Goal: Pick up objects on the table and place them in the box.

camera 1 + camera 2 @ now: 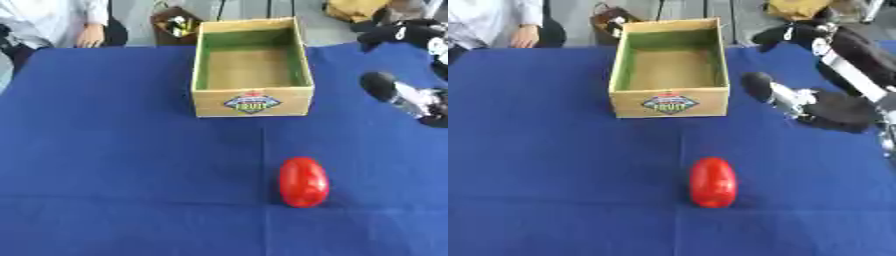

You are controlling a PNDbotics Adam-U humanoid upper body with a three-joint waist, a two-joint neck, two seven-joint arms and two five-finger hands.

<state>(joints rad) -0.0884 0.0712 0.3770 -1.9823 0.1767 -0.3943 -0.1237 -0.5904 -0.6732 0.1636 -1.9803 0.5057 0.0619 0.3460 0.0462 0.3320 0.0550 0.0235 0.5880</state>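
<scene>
Lying on its side on the blue cloth of the table [105,150], the red object [712,182] is what we must move: it is oval, smooth and a little shiny, with its long axis running from near to far, and it rests near the front edge, well apart from the box [669,102] and a little right of the box's middle line. We judge it is light and probably hard plastic, like a toy fruit or vegetable, so it should not be fragile, but the glossy rounded skin can slip and the thing may roll to the left or right when touched. For this reason we would take hold across its short middle, thumb on one side and fingers on the other, not at the narrow ends. The box stands farther away, open on top, with green inner walls, a brown floor and a fruit label on its near wall; we see nothing inside it. Our right hand [815,107] hovers to the right of the box, above the cloth, holding nothing; whether its fingers are straight or curled we cannot tell. The left hand is not in either view.
</scene>
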